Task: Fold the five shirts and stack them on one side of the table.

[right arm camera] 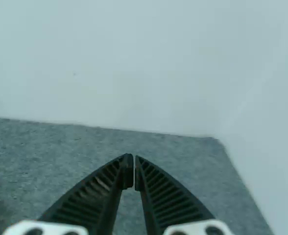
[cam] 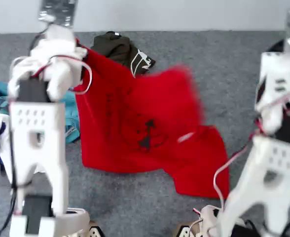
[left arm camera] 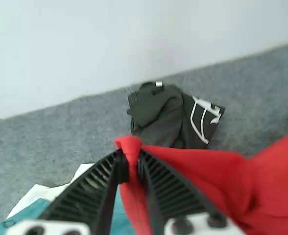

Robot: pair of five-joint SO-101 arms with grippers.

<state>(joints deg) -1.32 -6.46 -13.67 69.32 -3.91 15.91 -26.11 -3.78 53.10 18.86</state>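
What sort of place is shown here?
Probably a robot test bench: a grey table against a bare white wall, two white arms at its near edge, a red shirt and a dark shirt to fold.

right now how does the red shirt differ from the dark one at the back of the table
The red cloth shirt is spread wide; the dark crumpled shirt lies bunched in a heap. The red shirt's corner is pinched in the left hand; the dark shirt lies free. The red one bears a dark print, the dark one a white print. Neither is folded yet.
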